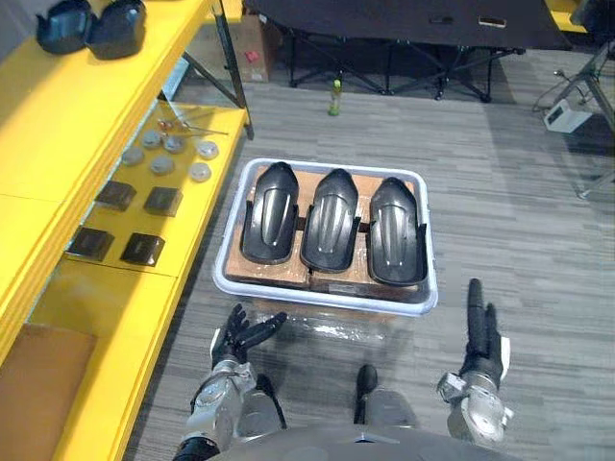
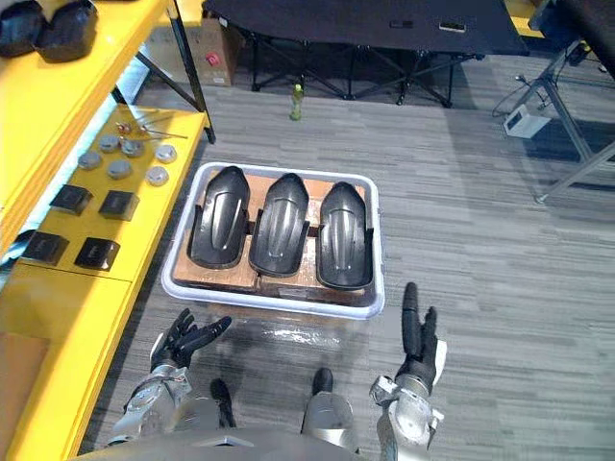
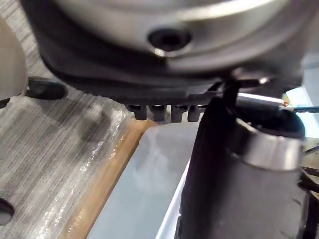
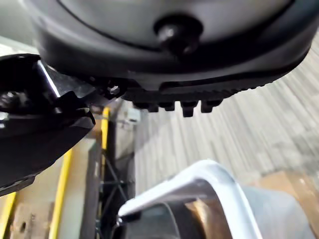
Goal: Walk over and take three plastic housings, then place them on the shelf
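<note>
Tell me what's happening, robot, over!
Left robot hand and right robot hand open, holding nothing, short of the bin. Three black covers side by side in the bin, untouched. Yellow shelf on the left, small parts on its lower level.

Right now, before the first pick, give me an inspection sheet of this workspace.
Surface: grey floor; yellow shelf on the left, with bare space on it.
Job's things: three black housings side by side on a brown board in a white-rimmed bin; none taken.
Clutter: on the shelf, two dark shells on top; grey discs and black blocks lower down.
Hands: left hand and right hand open, at the bin's near side, holding nothing.
Cables: nothing seen by the bin.
Surroundings: green bottle on the floor, black table behind, white box far right.
</note>
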{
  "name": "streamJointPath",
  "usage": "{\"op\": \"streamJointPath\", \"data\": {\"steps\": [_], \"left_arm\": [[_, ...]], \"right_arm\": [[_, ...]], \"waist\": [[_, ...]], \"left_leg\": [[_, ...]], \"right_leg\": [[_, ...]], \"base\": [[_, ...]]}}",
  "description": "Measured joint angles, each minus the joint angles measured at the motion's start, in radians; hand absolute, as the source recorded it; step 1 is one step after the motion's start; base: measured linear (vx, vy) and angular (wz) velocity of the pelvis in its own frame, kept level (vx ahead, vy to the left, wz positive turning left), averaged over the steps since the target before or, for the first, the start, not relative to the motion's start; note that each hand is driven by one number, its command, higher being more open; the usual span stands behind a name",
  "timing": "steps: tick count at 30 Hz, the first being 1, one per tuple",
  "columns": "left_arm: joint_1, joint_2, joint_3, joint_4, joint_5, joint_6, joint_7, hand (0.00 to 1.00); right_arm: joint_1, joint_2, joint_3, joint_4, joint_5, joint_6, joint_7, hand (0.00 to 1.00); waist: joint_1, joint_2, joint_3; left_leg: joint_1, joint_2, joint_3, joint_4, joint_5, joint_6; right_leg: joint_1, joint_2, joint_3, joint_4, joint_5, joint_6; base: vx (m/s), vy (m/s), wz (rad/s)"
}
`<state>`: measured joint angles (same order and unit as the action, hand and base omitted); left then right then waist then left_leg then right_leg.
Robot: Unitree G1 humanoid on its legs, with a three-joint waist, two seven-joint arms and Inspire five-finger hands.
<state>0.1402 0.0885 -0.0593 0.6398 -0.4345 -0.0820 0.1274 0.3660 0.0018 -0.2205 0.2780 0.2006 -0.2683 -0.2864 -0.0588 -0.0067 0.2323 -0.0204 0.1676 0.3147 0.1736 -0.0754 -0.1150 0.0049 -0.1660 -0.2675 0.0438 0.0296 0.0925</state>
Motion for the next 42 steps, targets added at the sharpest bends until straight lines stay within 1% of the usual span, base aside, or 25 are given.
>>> {"op": "streamJointPath", "data": {"steps": [3, 4, 6, 8, 11, 13, 14, 15, 16, 17, 18, 19, 20, 21, 23, 24, 26, 27, 28, 30, 31, 34, 36, 42], "left_arm": [[0.045, 0.001, 0.041, 0.022, -0.001, 0.001, 0.013, 1.0], [0.06, 0.0, 0.067, 0.039, 0.002, 0.002, 0.013, 1.0], [0.075, -0.001, 0.078, 0.054, 0.006, 0.002, 0.013, 1.0], [0.1, -0.002, 0.092, 0.069, 0.015, 0.001, 0.011, 1.0], [0.132, -0.008, 0.113, 0.076, 0.015, -0.003, -0.002, 1.0], [0.135, -0.004, 0.114, 0.076, 0.019, -0.008, -0.008, 1.0], [0.134, -0.003, 0.113, 0.073, 0.023, -0.013, -0.013, 1.0], [0.134, 0.0, 0.113, 0.069, 0.024, -0.021, -0.022, 1.0], [0.133, 0.001, 0.113, 0.067, 0.024, -0.024, -0.026, 1.0], [0.13, 0.005, 0.112, 0.059, 0.024, -0.027, -0.028, 1.0], [0.117, 0.01, 0.112, 0.056, 0.023, -0.028, -0.03, 1.0], [0.107, 0.011, 0.112, 0.056, 0.022, -0.028, -0.03, 1.0], [0.091, 0.011, 0.112, 0.053, 0.022, -0.028, -0.03, 1.0], [0.082, 0.013, 0.106, 0.037, 0.021, -0.027, -0.03, 1.0], [0.073, 0.013, 0.104, 0.008, 0.021, -0.027, -0.032, 1.0], [0.053, 0.013, 0.104, 0.001, 0.015, -0.027, -0.032, 1.0], [0.037, 0.015, 0.103, -0.016, 0.012, -0.027, -0.032, 1.0], [0.02, 0.019, 0.095, -0.022, 0.011, -0.027, -0.032, 1.0], [0.013, 0.028, 0.085, -0.023, 0.008, -0.027, -0.031, 1.0], [0.013, 0.04, 0.073, -0.023, 0.002, -0.026, -0.032, 1.0], [0.01, 0.042, 0.072, -0.023, 0.0, -0.027, -0.032, 1.0], [0.002, 0.045, 0.064, -0.023, -0.002, -0.028, -0.032, 1.0], [-0.014, 0.045, 0.062, -0.019, -0.008, -0.027, -0.033, 1.0], [-0.017, 0.057, 0.037, -0.021, -0.03, -0.029, -0.031, 1.0]], "right_arm": [[0.046, 0.009, -0.033, -0.001, -0.018, -0.017, 0.004, 1.0], [0.069, 0.009, -0.038, -0.001, -0.035, -0.028, 0.007, 1.0], [0.077, 0.01, -0.04, -0.001, -0.035, -0.037, 0.015, 1.0], [0.069, 0.01, -0.04, -0.004, -0.035, -0.045, 0.019, 1.0], [0.028, 0.006, -0.041, -0.009, -0.04, -0.04, 0.018, 1.0], [-0.014, -0.014, -0.047, -0.009, -0.078, -0.015, -0.01, 1.0], [-0.058, -0.038, -0.054, -0.008, -0.077, 0.01, -0.033, 1.0], [-0.122, -0.063, -0.075, 0.004, -0.075, 0.03, -0.053, 1.0], [-0.157, -0.078, -0.086, 0.015, -0.075, 0.037, -0.063, 1.0], [-0.227, -0.114, -0.107, 0.048, -0.073, 0.049, -0.082, 1.0], [-0.289, -0.154, -0.126, 0.077, -0.073, 0.067, -0.105, 1.0], [-0.316, -0.173, -0.134, 0.086, -0.072, 0.077, -0.115, 1.0], [-0.365, -0.213, -0.141, 0.109, -0.068, 0.094, -0.127, 1.0], [-0.413, -0.251, -0.142, 0.128, -0.067, 0.113, -0.135, 1.0], [-0.479, -0.29, -0.142, 0.157, -0.067, 0.129, -0.14, 1.0], [-0.544, -0.316, -0.141, 0.18, -0.069, 0.155, -0.144, 1.0], [-0.594, -0.339, -0.141, 0.202, -0.07, 0.18, -0.146, 1.0], [-0.62, -0.365, -0.138, 0.222, -0.071, 0.197, -0.145, 1.0], [-0.648, -0.386, -0.127, 0.246, -0.074, 0.216, -0.144, 1.0], [-0.681, -0.408, -0.106, 0.277, -0.076, 0.236, -0.135, 1.0], [-0.704, -0.438, -0.088, 0.304, -0.079, 0.249, -0.124, 1.0], [-0.741, -0.499, -0.059, 0.347, -0.116, 0.281, -0.102, 1.0], [-0.788, -0.556, -0.033, 0.396, -0.157, 0.311, -0.084, 1.0], [-0.853, -0.621, 0.015, 0.474, -0.195, 0.367, -0.028, 1.0]], "waist": [[-0.004, -0.009, -0.003], [-0.005, -0.01, -0.004], [-0.003, -0.01, -0.004], [0.0, -0.011, -0.005], [0.008, -0.019, -0.008], [0.019, -0.02, -0.01], [0.029, -0.024, -0.009], [0.032, -0.022, -0.009], [0.032, -0.024, -0.008], [0.036, -0.029, 0.001], [0.053, -0.03, 0.019], [0.06, -0.032, 0.032], [0.072, -0.03, 0.053], [0.082, -0.028, 0.076], [0.089, -0.026, 0.111], [0.096, -0.022, 0.143], [0.103, -0.021, 0.171], [0.114, -0.016, 0.186], [0.117, -0.017, 0.191], [0.119, -0.018, 0.197], [0.124, -0.014, 0.21], [0.131, -0.005, 0.216], [0.136, 0.005, 0.243], [0.135, 0.007, 0.244]], "left_leg": [[0.046, -0.006, 0.021, -0.024, 0.0, 0.0], [0.052, -0.005, 0.019, -0.026, 0.0, 0.0], [0.052, -0.004, 0.016, -0.029, 0.0, 0.0], [0.058, -0.005, 0.013, -0.039, 0.0, 0.0], [0.059, -0.011, -0.004, -0.042, 0.005, -0.001], [0.05, -0.017, -0.017, -0.056, 0.014, 0.001], [0.028, -0.019, -0.027, -0.057, 0.021, 0.005], [-0.003, -0.023, -0.042, -0.057, 0.026, 0.01], [-0.018, -0.025, -0.052, -0.056, 0.03, 0.013], [-0.046, -0.032, -0.07, -0.055, 0.039, 0.018], [-0.063, -0.036, -0.081, -0.051, 0.043, 0.02], [-0.074, -0.035, -0.088, -0.045, 0.045, 0.022], [-0.103, -0.033, -0.104, -0.021, 0.046, 0.024], [-0.136, -0.033, -0.117, 0.012, 0.045, 0.026], [-0.177, -0.033, -0.131, 0.059, 0.038, 0.034], [-0.208, -0.033, -0.139, 0.098, 0.029, 0.038], [-0.233, -0.033, -0.149, 0.126, 0.021, 0.042], [-0.253, -0.034, -0.157, 0.145, 0.014, 0.045], [-0.273, -0.035, -0.163, 0.158, 0.009, 0.048], [-0.287, -0.036, -0.165, 0.174, 0.001, 0.052], [-0.289, -0.038, -0.167, 0.178, -0.005, 0.056], [-0.319, -0.039, -0.174, 0.193, -0.009, 0.058], [-0.326, -0.043, -0.179, 0.194, -0.007, 0.061], [-0.352, -0.05, -0.185, 0.195, 0.0, 0.066]], "right_leg": [[0.025, -0.003, 0.006, 0.0, 0.0, 0.0], [0.032, -0.002, 0.005, 0.0, 0.0, 0.0], [0.032, -0.001, 0.004, 0.0, 0.0, 0.0], [0.033, 0.001, 0.004, 0.0, -0.001, 0.001], [0.041, -0.004, -0.001, 0.001, -0.011, 0.009], [0.035, -0.007, -0.006, 0.003, -0.017, 0.015], [0.019, -0.01, -0.013, 0.004, -0.018, 0.017], [0.0, -0.012, -0.024, 0.004, -0.016, 0.019], [-0.012, -0.015, -0.031, 0.004, -0.015, 0.021], [-0.031, -0.019, -0.036, 0.004, -0.012, 0.026], [-0.042, -0.019, -0.037, 0.005, -0.009, 0.03], [-0.044, -0.019, -0.039, 0.005, -0.007, 0.033], [-0.056, -0.02, -0.046, 0.01, 0.001, 0.038], [-0.065, -0.017, -0.056, 0.009, 0.013, 0.031], [-0.078, -0.016, -0.063, 0.013, 0.026, 0.023], [-0.092, -0.017, -0.066, 0.026, 0.031, 0.02], [-0.102, -0.019, -0.068, 0.033, 0.032, 0.02], [-0.115, -0.021, -0.067, 0.042, 0.032, 0.019], [-0.124, -0.023, -0.068, 0.044, 0.032, 0.019], [-0.132, -0.024, -0.067, 0.047, 0.032, 0.02], [-0.133, -0.027, -0.066, 0.053, 0.031, 0.019], [-0.161, -0.031, -0.066, 0.071, 0.027, 0.015], [-0.169, -0.034, -0.068, 0.081, 0.025, 0.014], [-0.201, -0.042, -0.069, 0.102, 0.02, 0.012]], "base": [[0.09, 0.037, -0.15], [0.04, 0.009, -0.02], [0.01, 0.0, 0.02], [-0.05, -0.007, 0.0], [-0.11, -0.001, 0.1], [-0.14, 0.002, 0.16], [-0.14, 0.004, 0.26], [-0.14, 0.004, 0.32], [-0.13, 0.024, 0.38], [-0.11, 0.035, 0.36], [-0.09, 0.035, 0.33], [-0.09, 0.014, 0.32], [-0.06, 0.003, 0.32], [-0.06, 0.014, 0.32], [-0.03, 0.048, 0.2], [-0.03, 0.068, 0.14], [-0.02, 0.053, 0.13], [-0.02, 0.062, 0.18], [-0.02, 0.06, 0.12], [0.0, 0.042, 0.04], [-0.01, 0.037, 0.02], [-0.03, 0.036, 0.04], [-0.04, 0.024, 0.06], [-0.02, 0.015, 0.03]]}}
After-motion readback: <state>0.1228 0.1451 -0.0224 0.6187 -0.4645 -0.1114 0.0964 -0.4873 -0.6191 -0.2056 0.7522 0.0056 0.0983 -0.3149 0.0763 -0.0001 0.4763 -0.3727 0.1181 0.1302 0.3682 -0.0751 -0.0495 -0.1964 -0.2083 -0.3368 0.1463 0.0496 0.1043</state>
